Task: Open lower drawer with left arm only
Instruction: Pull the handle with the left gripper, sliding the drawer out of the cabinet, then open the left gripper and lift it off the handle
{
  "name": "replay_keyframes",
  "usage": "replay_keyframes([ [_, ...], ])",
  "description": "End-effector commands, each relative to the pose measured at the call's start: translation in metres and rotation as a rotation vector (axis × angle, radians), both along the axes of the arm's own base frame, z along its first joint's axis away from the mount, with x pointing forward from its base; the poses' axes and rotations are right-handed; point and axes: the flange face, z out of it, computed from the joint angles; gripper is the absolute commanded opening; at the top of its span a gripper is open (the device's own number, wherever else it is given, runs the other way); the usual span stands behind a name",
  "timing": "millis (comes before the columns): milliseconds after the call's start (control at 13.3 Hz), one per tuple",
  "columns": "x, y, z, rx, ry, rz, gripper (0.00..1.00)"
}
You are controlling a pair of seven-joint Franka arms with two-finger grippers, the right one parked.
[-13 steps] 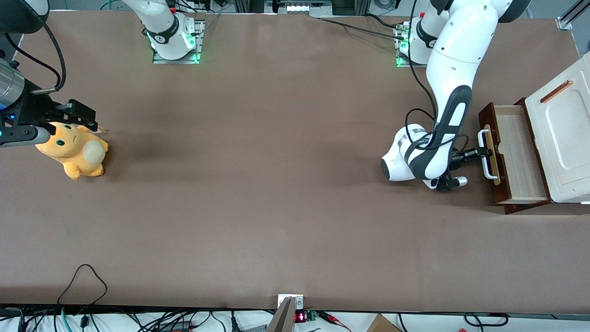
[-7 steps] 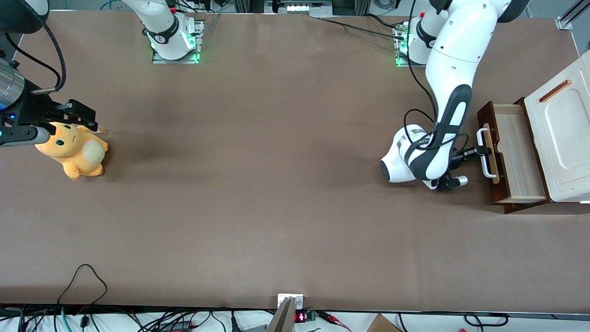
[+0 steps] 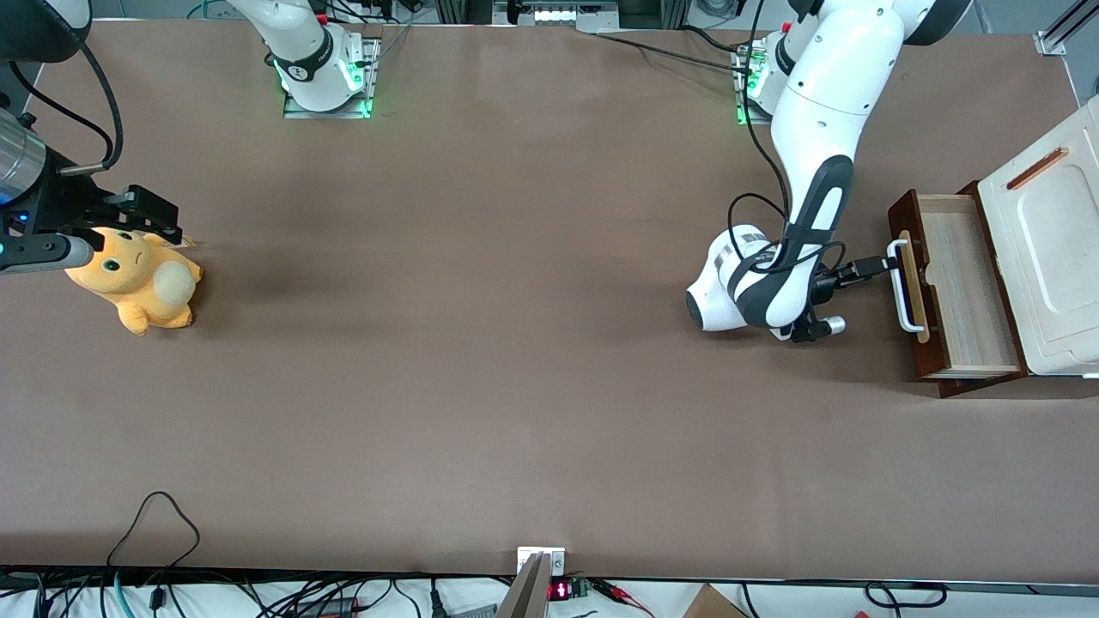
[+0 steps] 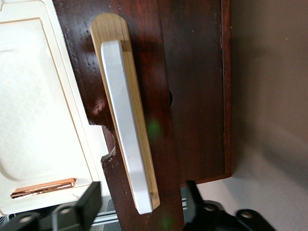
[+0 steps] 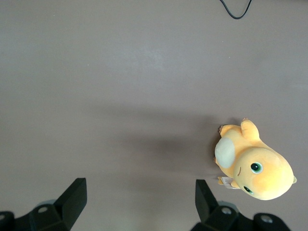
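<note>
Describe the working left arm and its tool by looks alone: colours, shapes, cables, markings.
The left arm is glossy white with rounded segments, a dark grey panel along its forearm and a black cable looping beside it. Its base glows green. The tool, in front of the lower drawer, is small and black; the wrist view shows two flat black fingers standing apart.

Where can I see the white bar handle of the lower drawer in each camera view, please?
Front view: the white bar handle is on the lower drawer front, at the working arm's end of the table; the left arm's gripper is open just in front of it.
Left wrist view: handle on its pale wood strip.
Right wrist view: not in it.
Shared landmark: the pale wood strip.
</note>
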Motion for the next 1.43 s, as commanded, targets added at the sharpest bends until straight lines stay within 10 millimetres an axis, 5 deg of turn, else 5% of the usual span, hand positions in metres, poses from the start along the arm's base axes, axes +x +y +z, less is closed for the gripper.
replay_keyframes([
  [0, 0.004, 0.004, 0.005, -0.01, 0.007, 0.022, 1.0],
  [377, 0.056, -0.001, 0.057, -0.186, 0.088, 0.059, 1.0],
  [904, 0.087, 0.038, 0.135, -0.496, 0.126, 0.099, 1.0],
  [1355, 0.101, 0.043, 0.257, -0.806, -0.014, 0.112, 1.0],
])
